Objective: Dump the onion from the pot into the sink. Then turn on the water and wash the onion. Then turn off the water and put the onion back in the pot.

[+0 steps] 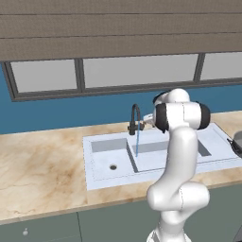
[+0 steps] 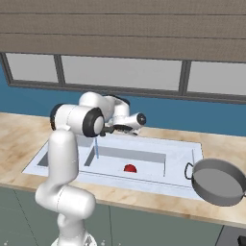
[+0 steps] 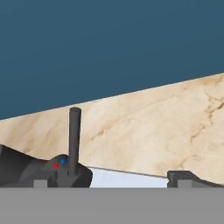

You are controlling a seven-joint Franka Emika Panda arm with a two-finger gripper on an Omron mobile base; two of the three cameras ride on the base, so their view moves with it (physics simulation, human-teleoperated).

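Observation:
The red-purple onion (image 2: 129, 168) lies on the floor of the white sink's (image 2: 185, 153) larger right basin. A thin blue stream of water (image 1: 138, 142) runs from the dark gooseneck faucet (image 1: 135, 117) and lands to the left of the onion, apart from it. The grey pot (image 2: 218, 181) stands on the counter right of the sink, with nothing in it. My gripper (image 3: 111, 181) hovers at the faucet's base, open. The upright dark lever (image 3: 74, 138) rises between its fingertips (image 3: 40, 183), close to the left one. In the right base view the gripper (image 2: 120, 129) is above the sink's back edge.
A beige marble counter (image 1: 42, 165) surrounds the sink (image 1: 108, 179), with a blue wall and windows behind. My own white arm (image 1: 182, 156) hides much of the right basin in the left base view. The pot (image 1: 237, 142) shows at that view's right edge.

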